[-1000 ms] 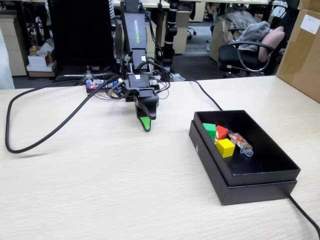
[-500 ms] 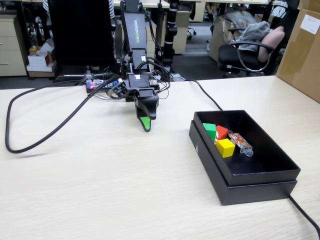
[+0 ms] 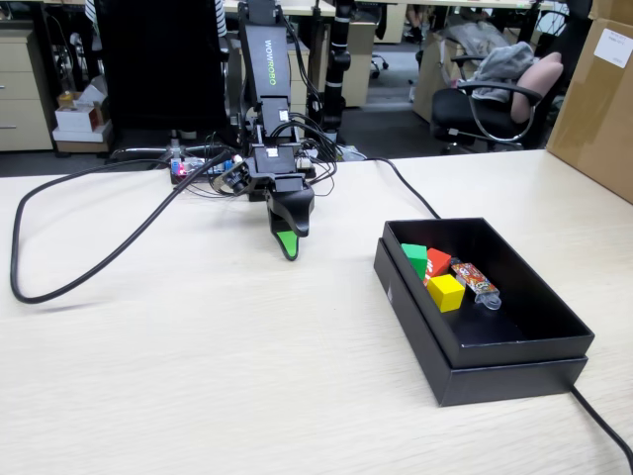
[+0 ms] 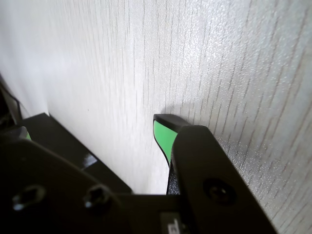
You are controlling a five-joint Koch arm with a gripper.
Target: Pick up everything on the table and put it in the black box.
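The black box (image 3: 517,347) sits on the table (image 3: 198,386) at the right of the fixed view. In its far left corner lie a green cube (image 3: 414,255), a red packet (image 3: 438,261) and a yellow cube (image 3: 446,293), close together. My gripper (image 3: 290,237) hangs tip-down just above the bare table, left of the box and well apart from it. In the wrist view one green-padded fingertip (image 4: 163,134) stands at the right, the other fingertip (image 4: 22,132) shows at the far left, and bare wood lies between them. The gripper (image 4: 92,133) is open and holds nothing.
An orange wrapped stick (image 3: 476,281) also lies in the box. A thick black cable (image 3: 59,289) loops over the table's left side, and another cable (image 3: 605,424) runs off at the front right. A brown carton (image 3: 596,99) stands at the far right. The arm's base and wiring (image 3: 213,168) are behind the gripper.
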